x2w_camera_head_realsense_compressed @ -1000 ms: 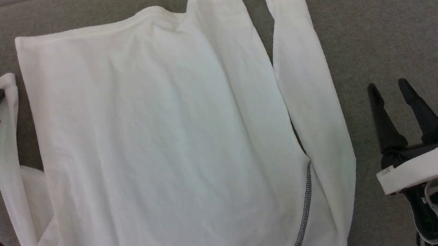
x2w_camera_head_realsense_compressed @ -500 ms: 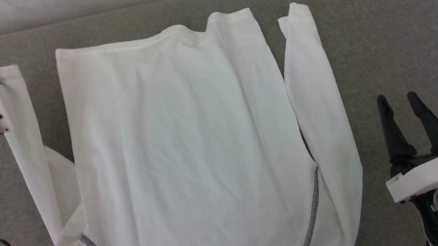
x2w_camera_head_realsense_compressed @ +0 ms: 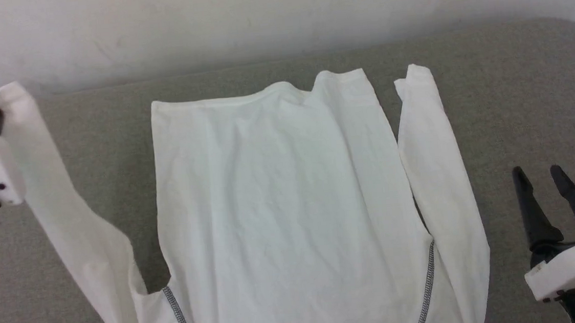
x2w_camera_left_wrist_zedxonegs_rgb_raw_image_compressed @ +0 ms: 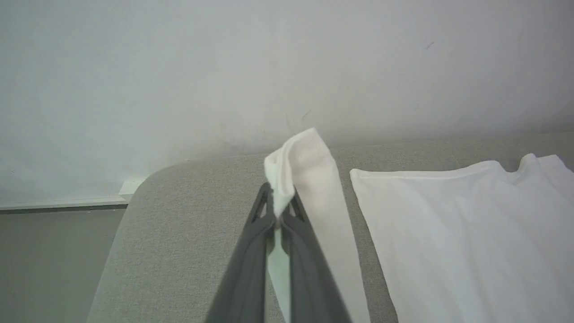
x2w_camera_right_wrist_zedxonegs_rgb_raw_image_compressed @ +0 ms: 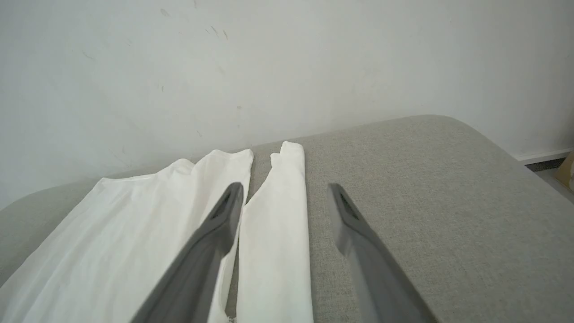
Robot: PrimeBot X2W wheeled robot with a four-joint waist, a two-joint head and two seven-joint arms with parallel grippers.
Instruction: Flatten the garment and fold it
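Head view: white shirt (x2w_camera_head_realsense_compressed: pixel 291 207) lay spread flat on grey tabletop (x2w_camera_head_realsense_compressed: pixel 517 87), far edge near wall (x2w_camera_head_realsense_compressed: pixel 256 20). Left gripper (x2w_camera_left_wrist_zedxonegs_rgb_raw_image_compressed: pixel 279 204): jaws pinched tight on cuff (x2w_camera_left_wrist_zedxonegs_rgb_raw_image_compressed: pixel 300 152) of left sleeve (x2w_camera_head_realsense_compressed: pixel 66 215); cuff held above tabletop, sleeve slanting out from shirt body. Right gripper (x2w_camera_head_realsense_compressed: pixel 537 172): jaws wide, holding nothing, near right sleeve (x2w_camera_head_realsense_compressed: pixel 437 170). Right sleeve lay flat alongside shirt body.

I can read no text, label, brand or number from here: the garment (x2w_camera_head_realsense_compressed: pixel 291 207), both between and beside my jaws, shows plain white cloth.
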